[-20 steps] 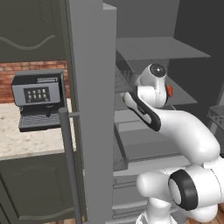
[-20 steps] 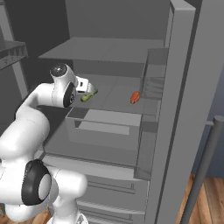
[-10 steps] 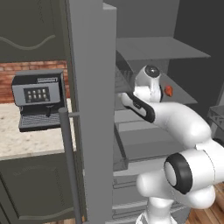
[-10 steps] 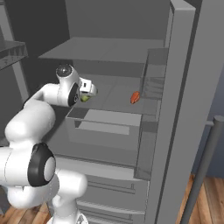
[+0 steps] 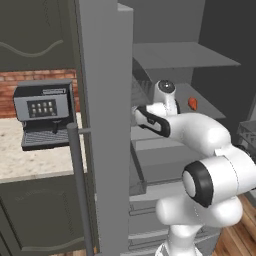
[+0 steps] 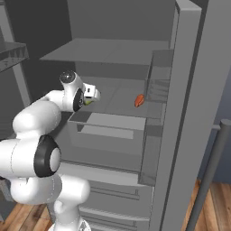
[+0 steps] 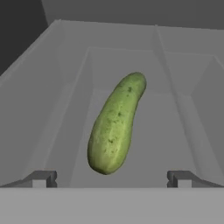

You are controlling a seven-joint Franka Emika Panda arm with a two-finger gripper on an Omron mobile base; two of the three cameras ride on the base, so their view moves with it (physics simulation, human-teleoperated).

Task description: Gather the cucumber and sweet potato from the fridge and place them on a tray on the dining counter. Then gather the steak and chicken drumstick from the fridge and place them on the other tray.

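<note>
Long green cucumber (image 7: 114,124): faintly speckled skin, slight sheen. Grey fridge shelf (image 7: 162,140): smooth, matt. Brown plank floor (image 6: 212,203): wood-grained.

A grey fridge shelf (image 6: 117,97) carried a green cucumber (image 7: 114,124) lying flat on it. On the same shelf, off toward the door bins from the cucumber, sat a small orange-red sweet potato (image 6: 139,100). Outside the fridge, a speckled worktop (image 5: 35,162) carried a black coffee machine (image 5: 44,114).
</note>
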